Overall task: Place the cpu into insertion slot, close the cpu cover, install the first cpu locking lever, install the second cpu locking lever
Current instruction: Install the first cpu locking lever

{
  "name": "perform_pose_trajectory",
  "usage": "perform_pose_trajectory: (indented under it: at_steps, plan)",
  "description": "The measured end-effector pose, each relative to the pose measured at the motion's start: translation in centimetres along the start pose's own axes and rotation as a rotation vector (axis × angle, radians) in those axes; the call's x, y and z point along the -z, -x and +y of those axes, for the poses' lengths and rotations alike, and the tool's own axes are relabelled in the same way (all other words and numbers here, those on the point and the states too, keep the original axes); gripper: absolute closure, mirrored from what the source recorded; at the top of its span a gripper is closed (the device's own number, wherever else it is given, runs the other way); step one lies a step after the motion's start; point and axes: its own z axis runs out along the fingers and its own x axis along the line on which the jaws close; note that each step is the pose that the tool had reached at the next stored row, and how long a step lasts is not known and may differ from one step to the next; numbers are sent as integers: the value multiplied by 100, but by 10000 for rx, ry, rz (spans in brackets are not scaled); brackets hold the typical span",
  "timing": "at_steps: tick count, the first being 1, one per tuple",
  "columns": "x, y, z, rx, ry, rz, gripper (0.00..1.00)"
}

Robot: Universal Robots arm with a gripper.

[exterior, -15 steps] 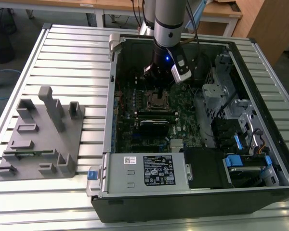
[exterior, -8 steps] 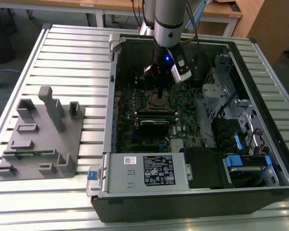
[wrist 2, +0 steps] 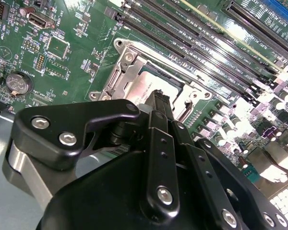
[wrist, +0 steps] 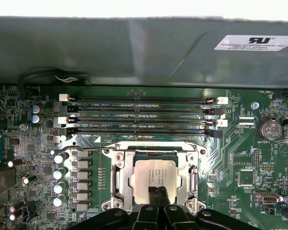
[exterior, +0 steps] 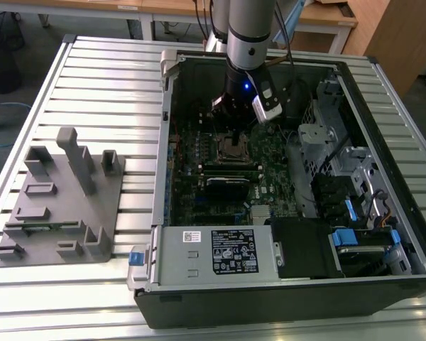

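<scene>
My gripper [wrist: 157, 191] is closest to me. Its two fingers are together with nothing between them, right at the edge of the cpu [wrist: 156, 173]. The cpu lies flat in the insertion slot [wrist: 153, 154], and the cpu cover [wrist: 119, 178] looks folded down around it. I think the chip is light, thin and stiff, with a slippery top and a weak underside, so I would hold it only by its sides. The gripper hides part of the cpu, so I cannot tell if the tips touch it. Farther off, by the memory slots [wrist: 139, 120], one lever is easy to make out, but the other is hard to make out.
</scene>
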Motion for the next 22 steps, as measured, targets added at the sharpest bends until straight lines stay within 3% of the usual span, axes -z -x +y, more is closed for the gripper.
perform_pose_trajectory:
  at_steps: [7, 15, 22]
  plan:
    - [11, 0, 0, 0, -1, 1, 89]
    - [105, 4, 0, 0, -1, 1, 89]
    - [108, 1, 0, 1, -2, 1, 89]
